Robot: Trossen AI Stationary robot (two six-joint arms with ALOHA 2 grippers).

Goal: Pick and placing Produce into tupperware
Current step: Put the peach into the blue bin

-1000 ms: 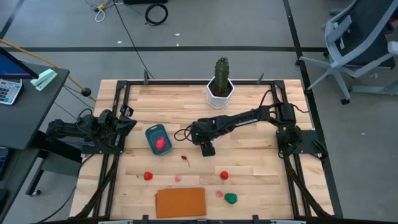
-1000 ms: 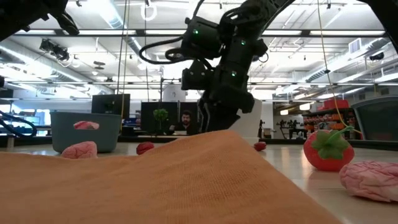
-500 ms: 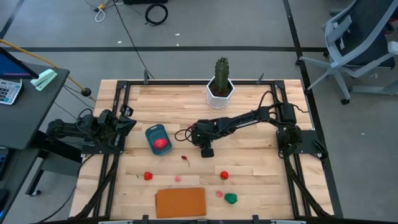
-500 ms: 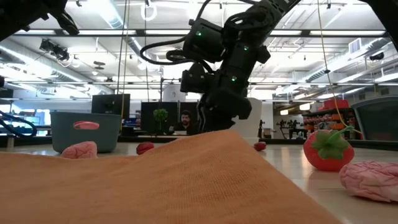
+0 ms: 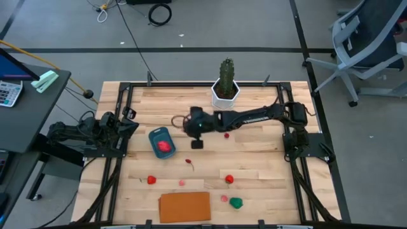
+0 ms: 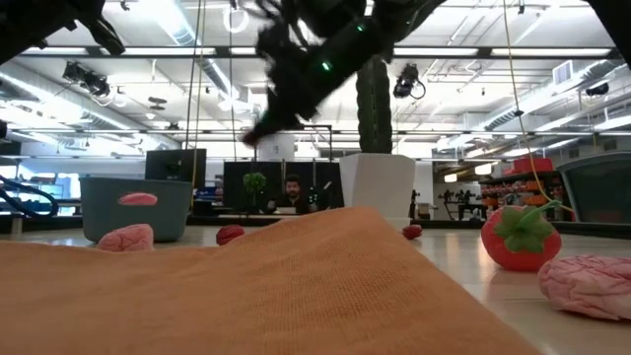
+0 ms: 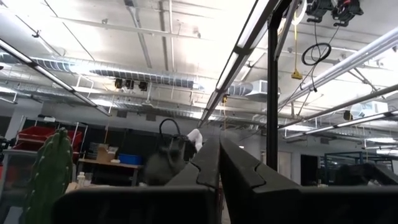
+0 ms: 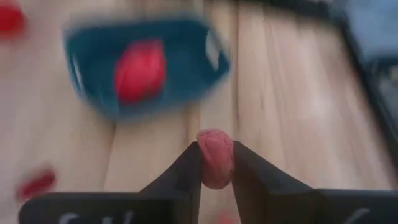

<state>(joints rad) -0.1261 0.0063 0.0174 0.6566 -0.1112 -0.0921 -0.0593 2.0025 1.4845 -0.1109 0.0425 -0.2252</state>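
Observation:
My right gripper [image 8: 216,154] is shut on a small pink piece of produce [image 8: 214,146], above the table just right of the teal tupperware [image 5: 161,141]. The tupperware [image 8: 146,65] holds one red piece [image 8: 140,70]. More produce lies on the wood: a small red piece [image 5: 227,135], a red one with a stem [image 5: 189,161], a red one [image 5: 151,180], a strawberry [image 5: 229,179], two pink ones [image 5: 182,182] [image 5: 224,198] and a green one [image 5: 236,203]. My left gripper [image 7: 219,152] is shut, pointing up, at the table's left edge [image 5: 130,114]. My right gripper pinches the pink piece by its two sides [image 8: 214,169] between the two fingers, at their free ends. The fingers slant down from the table's right side toward the tupperware. The piece is lifted clear of the table.
A tall green cactus in a white pot [image 5: 226,86] stands at the far edge, behind my right arm. An orange cloth [image 5: 184,207] lies at the near edge. Bare wood lies between the tupperware and the loose produce.
My right gripper has risen from the table and gone toward the table's left and far side, toward the tupperware, tipping from steeply downward to a shallower slant. The small red piece right of it now shows from under the arm.

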